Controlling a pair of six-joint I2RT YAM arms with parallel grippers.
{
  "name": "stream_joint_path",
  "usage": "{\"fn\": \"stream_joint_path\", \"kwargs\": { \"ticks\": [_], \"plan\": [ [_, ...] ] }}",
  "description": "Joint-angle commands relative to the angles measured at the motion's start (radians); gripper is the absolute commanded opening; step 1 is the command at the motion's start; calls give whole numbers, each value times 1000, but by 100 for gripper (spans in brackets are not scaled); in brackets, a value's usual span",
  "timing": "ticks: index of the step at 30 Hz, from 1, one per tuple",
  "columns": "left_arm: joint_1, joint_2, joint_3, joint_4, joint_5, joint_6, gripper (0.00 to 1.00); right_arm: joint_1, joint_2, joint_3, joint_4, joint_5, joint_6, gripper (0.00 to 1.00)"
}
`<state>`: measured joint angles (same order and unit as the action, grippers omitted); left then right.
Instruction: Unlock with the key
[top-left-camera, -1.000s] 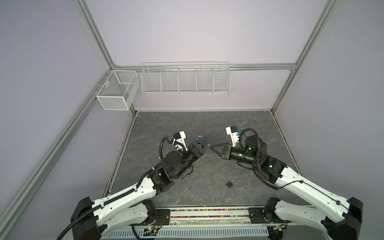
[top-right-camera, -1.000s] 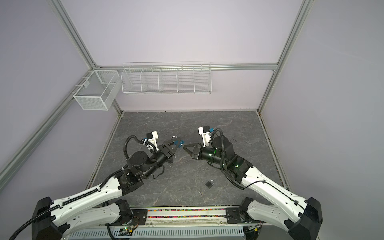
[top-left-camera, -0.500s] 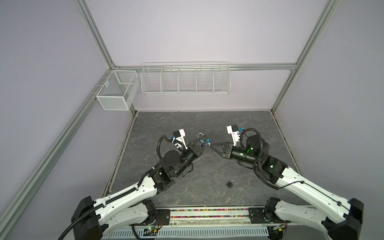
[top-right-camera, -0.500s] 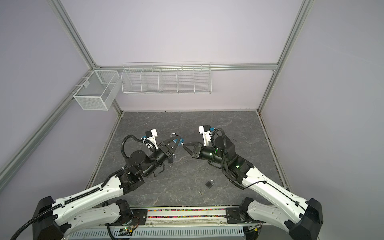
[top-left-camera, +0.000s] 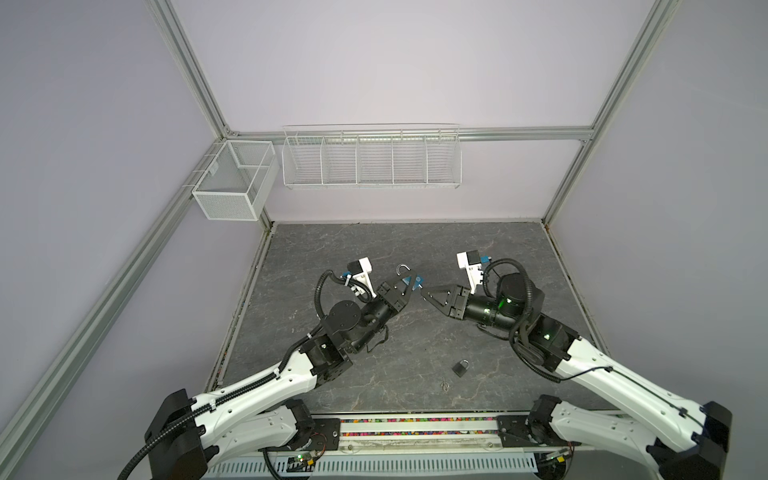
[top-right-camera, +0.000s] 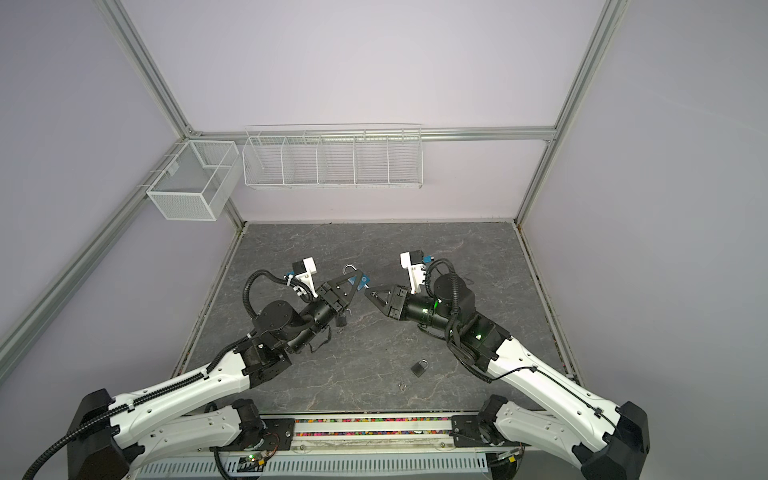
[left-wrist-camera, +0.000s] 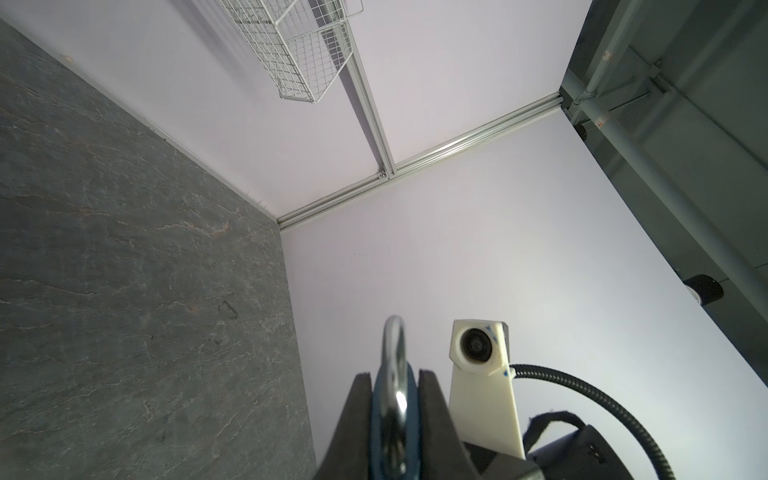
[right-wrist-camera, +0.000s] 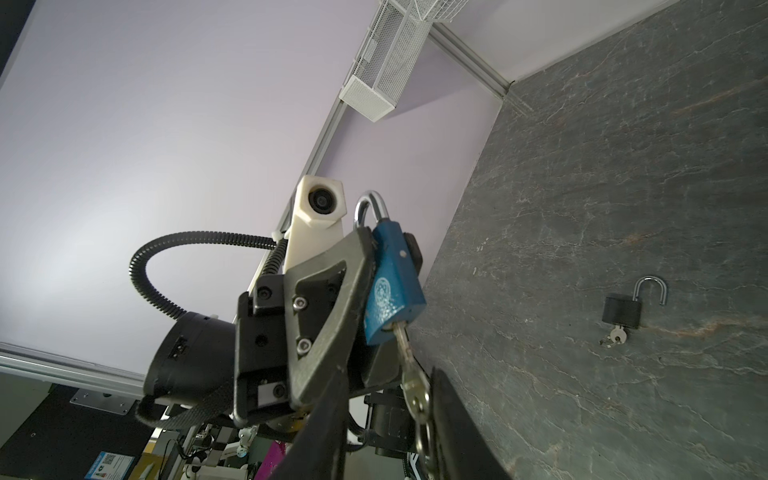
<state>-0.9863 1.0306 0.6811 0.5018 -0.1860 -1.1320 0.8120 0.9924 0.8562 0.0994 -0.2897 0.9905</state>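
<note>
"Has the shackle sprung up since a second ago?"

"Yes. The left gripper clamps the blue padlock over the middle of the table. The right gripper has let go of the key (it sits in the keyhole, between parted jaws)."

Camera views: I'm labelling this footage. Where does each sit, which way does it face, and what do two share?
Top views: overhead at the front, facing down toward the back wall; left arm, right arm, left tool, right tool show.
Left wrist: on the left arm, looking past its tool to the far corner; its fingers clamp the blue padlock.
Right wrist: on the right arm, facing the left tool; its open fingers flank the key.
Shared: blue padlock in both wrist views; black padlock in right wrist and top views.
</note>
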Motion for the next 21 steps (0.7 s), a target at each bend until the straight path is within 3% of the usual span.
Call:
{"fn": "stream_joint_path", "kwargs": {
  "ticks": [1,12,21],
  "plan": [
    [3,-5,8,34,-23,-16,0,-5,-7,-34,31,-8,-5,36],
    [3,0,7,51,-7,-34,0,-22,-3,-39,109,-32,-2,28],
    [3,7,12,58,10,-35,0,-26,33,-32,148,-58,10,17]
  ]
}}
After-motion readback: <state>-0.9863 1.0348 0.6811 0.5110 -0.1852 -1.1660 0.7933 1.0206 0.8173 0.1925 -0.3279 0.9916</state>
